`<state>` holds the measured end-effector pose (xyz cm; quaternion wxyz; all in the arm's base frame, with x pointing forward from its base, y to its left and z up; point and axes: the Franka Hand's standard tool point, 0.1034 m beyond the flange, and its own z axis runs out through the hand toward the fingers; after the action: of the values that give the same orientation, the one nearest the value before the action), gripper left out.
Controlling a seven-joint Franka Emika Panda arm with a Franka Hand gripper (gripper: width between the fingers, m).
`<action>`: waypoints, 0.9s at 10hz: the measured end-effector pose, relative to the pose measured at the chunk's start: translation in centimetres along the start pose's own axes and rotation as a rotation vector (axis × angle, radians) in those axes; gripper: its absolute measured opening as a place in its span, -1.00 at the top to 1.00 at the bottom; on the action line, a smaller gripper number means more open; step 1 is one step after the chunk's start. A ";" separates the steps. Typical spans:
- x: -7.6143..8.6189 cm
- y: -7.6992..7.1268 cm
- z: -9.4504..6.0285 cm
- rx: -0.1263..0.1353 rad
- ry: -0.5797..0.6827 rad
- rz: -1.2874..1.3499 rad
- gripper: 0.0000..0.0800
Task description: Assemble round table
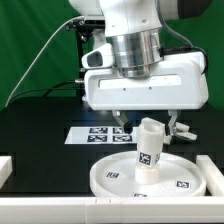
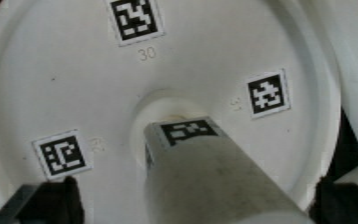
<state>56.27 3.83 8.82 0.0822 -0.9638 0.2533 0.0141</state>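
The gripper (image 1: 148,124) hangs with its jaws spread wide and grips nothing. Directly between the jaws stands the short cylindrical post (image 1: 148,152), close to upright, its upper end about level with the fingertips (image 2: 28,201). The wrist view shows a clear gap between the post and the left finger only; the right finger is right beside the post. The post's foot rests in the middle of the large round disc (image 1: 112,178), which lies flat and rim up on the black table (image 1: 40,125), straight beneath the jaws. Whether the post is fastened into the disc cannot be told. Square tags (image 2: 265,92) sit on the disc's floor around the post, and one more is on the post's side. Behind the jaws, on the side away from the exterior camera, the marker board (image 1: 92,133) lies flat on the table. A white edge rail (image 1: 6,170) lies well out beyond one jaw, and a second rail (image 1: 212,166) beyond the other.
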 end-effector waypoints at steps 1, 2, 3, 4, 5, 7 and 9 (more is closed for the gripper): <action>0.0 0.0 0.1 -0.001 -0.001 -0.087 -0.62; 0.2 0.0 0.0 -0.014 0.000 -0.228 -0.62; 0.7 -0.4 -0.3 -0.033 0.007 -0.399 -0.62; 1.1 -0.7 -0.1 -0.044 0.008 -0.524 -0.62; 1.2 -0.5 0.3 -0.049 0.000 -0.630 -0.62; 1.3 -0.3 0.5 -0.052 0.010 -0.732 -0.62; 1.3 -0.2 0.6 -0.052 0.009 -0.707 -0.32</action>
<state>57.48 3.47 8.20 0.0564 -0.9937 -0.0962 -0.0132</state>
